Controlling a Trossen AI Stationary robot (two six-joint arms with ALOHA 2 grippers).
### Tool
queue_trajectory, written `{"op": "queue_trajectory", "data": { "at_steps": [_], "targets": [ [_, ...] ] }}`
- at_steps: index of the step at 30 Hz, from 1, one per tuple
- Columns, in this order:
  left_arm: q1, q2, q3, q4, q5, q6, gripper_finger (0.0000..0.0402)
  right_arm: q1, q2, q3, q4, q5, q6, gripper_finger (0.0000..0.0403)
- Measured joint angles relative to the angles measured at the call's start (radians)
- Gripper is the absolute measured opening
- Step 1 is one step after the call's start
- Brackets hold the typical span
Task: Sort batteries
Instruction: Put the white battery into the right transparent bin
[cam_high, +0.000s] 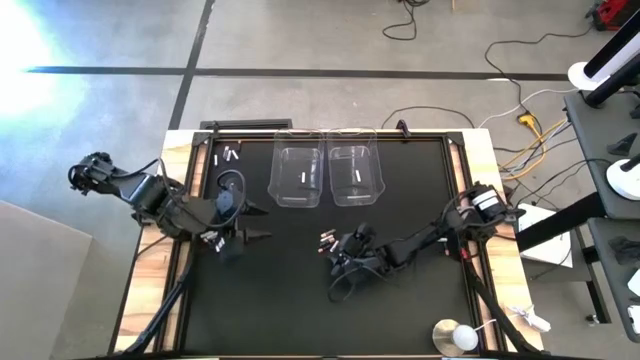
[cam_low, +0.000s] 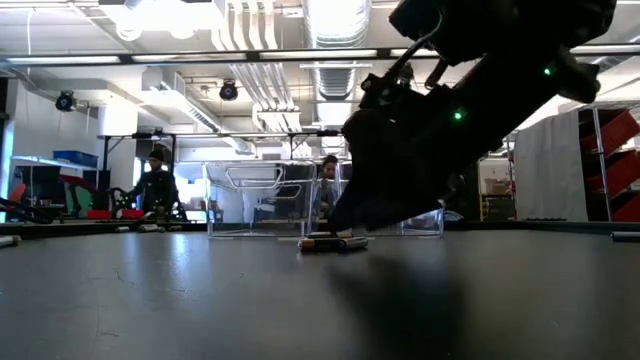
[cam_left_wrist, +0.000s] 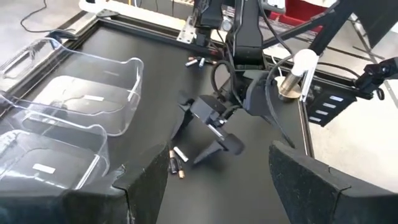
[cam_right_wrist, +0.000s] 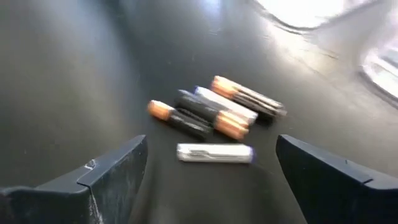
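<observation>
A small heap of batteries (cam_right_wrist: 211, 115) lies on the black mat near the table's middle (cam_high: 327, 239). Some are dark with orange ends, and one white battery (cam_right_wrist: 214, 153) lies nearest my right gripper. My right gripper (cam_right_wrist: 211, 149) is open and low over the mat (cam_high: 340, 255), its fingers standing on either side of the white battery without touching it. The low view shows it right behind the heap (cam_low: 333, 243). My left gripper (cam_high: 262, 224) is open and waits at the table's left. Two clear tubs (cam_high: 297, 176) (cam_high: 355, 176) stand at the far side, each with one white battery inside.
A few more batteries (cam_high: 231, 155) lie near the far left corner, beside a coiled cable (cam_high: 231, 183). A round lamp (cam_high: 457, 336) sits at the near right corner. Bare mat lies between the two arms and toward the near edge. People sit in the room beyond (cam_low: 155, 185).
</observation>
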Motion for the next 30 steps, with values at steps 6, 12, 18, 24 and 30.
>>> {"op": "queue_trajectory", "data": {
  "at_steps": [6,12,18,24,30],
  "targets": [
    [-0.016,0.0,0.0,-0.004,0.0,-0.027,0.0252,-0.015,0.05,-0.003,0.021,0.0,0.025,0.0336],
    [-0.023,0.0,0.0,-0.014,-0.002,-0.027,0.0252,-0.015,0.072,0.003,0.061,-0.006,-0.017,0.032],
    [-0.023,0.0,0.0,-0.053,-0.035,-0.027,0.0252,-0.015,0.076,0.003,0.064,-0.017,-0.034,0.0284],
    [-0.023,-0.003,0.0,-0.059,-0.044,-0.027,0.0252,-0.015,0.077,0.003,0.059,-0.022,-0.034,0.0242],
    [-0.023,-0.024,0.0,-0.062,-0.044,-0.037,0.0252,-0.015,0.077,0.003,0.047,-0.022,-0.032,0.0211]
  ]
}}
